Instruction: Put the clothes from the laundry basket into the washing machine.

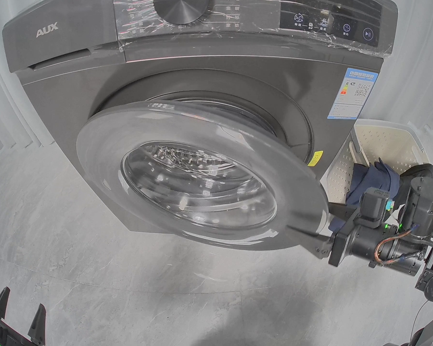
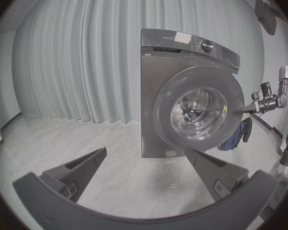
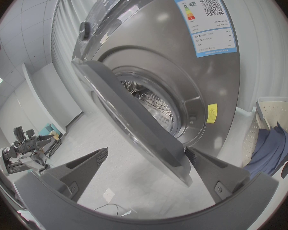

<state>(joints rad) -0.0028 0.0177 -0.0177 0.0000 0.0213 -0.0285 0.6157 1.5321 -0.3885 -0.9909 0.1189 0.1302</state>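
While the round grey door with its glass window on the grey front-loading washing machine stands only part open, the right end effector is spread wide and grips nothing, with the door's rim between its fingers. I judge it best to sweep the rim outward along the hinge arc without slipping off. The navy blue clothes hang over the cream perforated plastic laundry basket, just beyond that end effector. The right wrist view looks straight into the steel drum. The left wrist view shows the left end effector open and empty, well apart from the machine.
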